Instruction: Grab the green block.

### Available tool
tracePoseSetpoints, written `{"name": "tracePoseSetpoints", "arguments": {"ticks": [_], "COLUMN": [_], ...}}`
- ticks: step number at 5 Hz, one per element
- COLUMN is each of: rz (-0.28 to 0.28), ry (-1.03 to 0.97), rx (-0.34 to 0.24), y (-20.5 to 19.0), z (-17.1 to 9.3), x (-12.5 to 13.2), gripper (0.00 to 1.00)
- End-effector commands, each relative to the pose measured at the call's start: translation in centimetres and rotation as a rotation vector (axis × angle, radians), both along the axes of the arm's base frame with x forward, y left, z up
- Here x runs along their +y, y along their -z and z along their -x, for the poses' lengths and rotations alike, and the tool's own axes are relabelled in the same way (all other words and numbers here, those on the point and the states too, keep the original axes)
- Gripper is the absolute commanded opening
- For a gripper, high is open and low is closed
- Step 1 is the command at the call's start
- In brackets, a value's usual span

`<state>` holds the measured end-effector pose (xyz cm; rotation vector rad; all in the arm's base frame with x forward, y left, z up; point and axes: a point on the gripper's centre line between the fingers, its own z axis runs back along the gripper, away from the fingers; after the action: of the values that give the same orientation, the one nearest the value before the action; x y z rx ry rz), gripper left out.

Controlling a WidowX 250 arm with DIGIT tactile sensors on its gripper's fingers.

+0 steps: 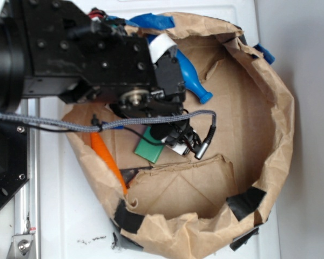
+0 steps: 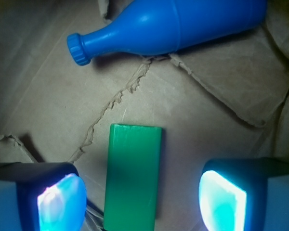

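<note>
The green block (image 2: pixel 134 175) lies flat on the brown paper floor, running lengthwise up the wrist view between my two fingers. My gripper (image 2: pixel 142 199) is open, with a gap on each side of the slab; the left pad (image 2: pixel 60 202) is nearer to it than the right pad (image 2: pixel 221 199). From the exterior view the gripper (image 1: pixel 170 141) hangs over the block (image 1: pixel 149 149) inside the paper bag, and the arm covers the block's upper end.
A blue bottle-shaped toy (image 2: pixel 173 26) lies on its side beyond the block, seen too in the exterior view (image 1: pixel 193 75). An orange carrot toy (image 1: pixel 109 162) rests along the left wall. Crumpled paper walls (image 1: pixel 270 124) with black tape ring the space.
</note>
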<state>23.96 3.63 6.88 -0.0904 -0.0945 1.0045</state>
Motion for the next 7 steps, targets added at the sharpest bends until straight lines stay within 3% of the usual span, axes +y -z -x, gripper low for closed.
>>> {"name": "tracePoseSetpoints", "arguments": {"ticks": [1,4,5,7], "rz": [-0.007,-0.007,0.046,0.03], "ry": [-0.008,-0.008,0.002,0.04], "rx": [-0.045,-0.045,-0.047,-0.063], "y": [-1.1,-1.1,-0.3,1.7], "z": [-0.7,-0.7,-1.2,-1.4], "x": [0.2,0.2,0.7,-0.2], "gripper": [1.0,1.0,1.0,1.0]}}
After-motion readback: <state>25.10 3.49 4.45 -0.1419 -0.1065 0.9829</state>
